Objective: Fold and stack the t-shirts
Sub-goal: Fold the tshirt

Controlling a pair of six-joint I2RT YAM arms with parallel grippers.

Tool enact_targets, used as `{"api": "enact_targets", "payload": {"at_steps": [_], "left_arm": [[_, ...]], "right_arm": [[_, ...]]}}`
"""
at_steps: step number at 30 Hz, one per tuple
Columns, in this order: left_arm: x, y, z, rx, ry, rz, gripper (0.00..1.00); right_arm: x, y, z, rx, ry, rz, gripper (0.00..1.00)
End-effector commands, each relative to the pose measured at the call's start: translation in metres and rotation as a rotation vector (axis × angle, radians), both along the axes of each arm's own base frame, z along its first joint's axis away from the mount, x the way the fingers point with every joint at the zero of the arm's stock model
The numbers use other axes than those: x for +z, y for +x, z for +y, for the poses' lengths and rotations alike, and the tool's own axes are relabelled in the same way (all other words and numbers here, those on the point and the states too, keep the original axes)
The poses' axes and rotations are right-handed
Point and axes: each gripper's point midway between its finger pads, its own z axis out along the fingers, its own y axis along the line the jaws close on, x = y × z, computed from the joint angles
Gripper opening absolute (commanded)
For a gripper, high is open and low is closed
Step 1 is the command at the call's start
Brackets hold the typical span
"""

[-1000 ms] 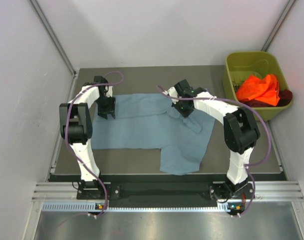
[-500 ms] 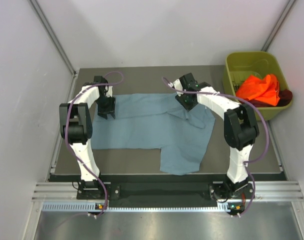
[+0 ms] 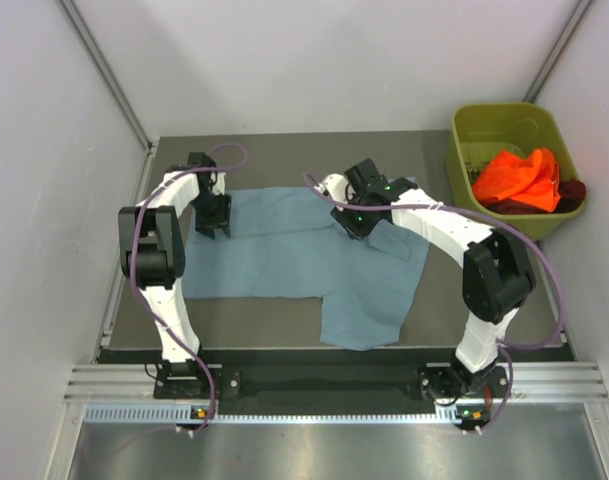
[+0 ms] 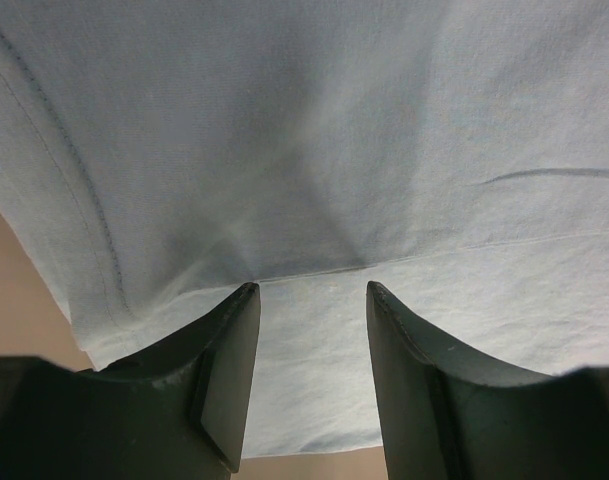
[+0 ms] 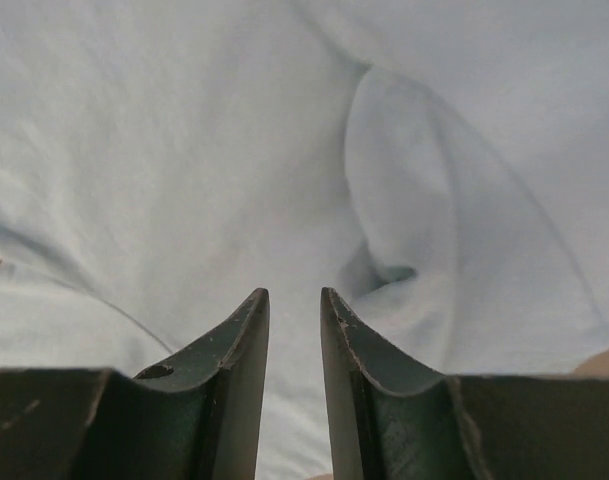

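Note:
The blue-grey t-shirt point(image 3: 304, 262) lies spread on the table, with a folded flap at its right side. My left gripper point(image 3: 213, 216) is at the shirt's far left corner. In the left wrist view it point(image 4: 309, 295) is open, its jaws apart over a hem of the cloth point(image 4: 314, 150). My right gripper point(image 3: 352, 216) is over the shirt's far middle. In the right wrist view it point(image 5: 295, 295) is open by a narrow gap above the cloth, next to a raised wrinkle point(image 5: 404, 200). The orange t-shirt point(image 3: 519, 177) and the maroon t-shirt point(image 3: 573, 190) lie in the bin.
The olive-green bin point(image 3: 504, 115) stands at the back right corner of the table. Grey walls close in the left, back and right sides. Bare dark table point(image 3: 284, 155) shows behind the shirt and along its left edge.
My right gripper went back and right, then came left and nearer over the shirt's far middle. The flap on the shirt's right side lies flatter. My left arm has not moved.

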Motion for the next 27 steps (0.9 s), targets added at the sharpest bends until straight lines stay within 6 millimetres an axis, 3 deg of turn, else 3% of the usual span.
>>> {"api": "enact_targets", "payload": {"at_steps": [1, 11, 20, 27], "left_arm": [[0.021, 0.003, 0.005, 0.01, 0.014, -0.056, 0.52], [0.019, -0.003, 0.008, 0.012, 0.029, -0.047, 0.52], [0.018, -0.002, 0.008, 0.01, 0.034, -0.048, 0.52], [0.015, 0.0, 0.007, 0.014, 0.029, -0.043, 0.52]], "right_arm": [[-0.012, -0.01, 0.007, 0.03, 0.017, 0.06, 0.28], [-0.039, 0.02, -0.019, -0.053, -0.066, 0.068, 0.27], [-0.041, 0.041, -0.042, -0.127, -0.103, 0.042, 0.26], [-0.045, 0.045, -0.044, -0.139, -0.103, 0.048, 0.28]]}}
